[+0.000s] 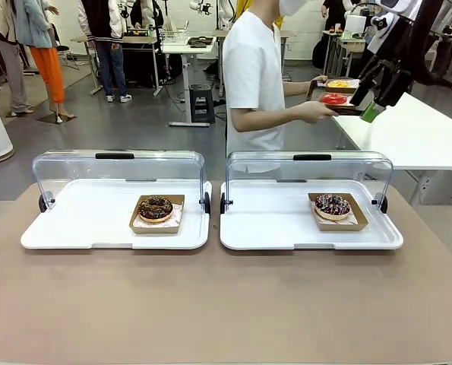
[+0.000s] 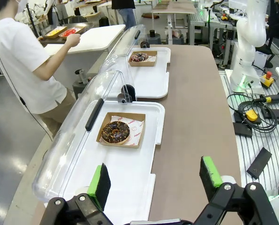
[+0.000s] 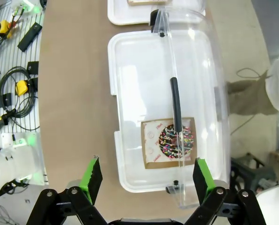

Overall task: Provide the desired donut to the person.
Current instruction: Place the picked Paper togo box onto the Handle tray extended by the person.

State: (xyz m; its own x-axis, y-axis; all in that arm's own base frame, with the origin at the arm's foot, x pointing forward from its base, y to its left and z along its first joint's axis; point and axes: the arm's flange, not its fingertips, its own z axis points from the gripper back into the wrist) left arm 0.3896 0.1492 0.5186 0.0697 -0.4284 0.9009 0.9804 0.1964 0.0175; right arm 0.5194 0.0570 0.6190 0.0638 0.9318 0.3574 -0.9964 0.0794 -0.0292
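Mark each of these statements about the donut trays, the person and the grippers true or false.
1. Both tray lids are swung open. True.
2. The sprinkled donut sits in the left tray. False: it is in the right tray; the chocolate donut is in the left tray.
3. The person faces the side table, holding a small tray. True.
4. The right gripper grips a donut. False: it is open, above the tray.
5. The left gripper is open. True.
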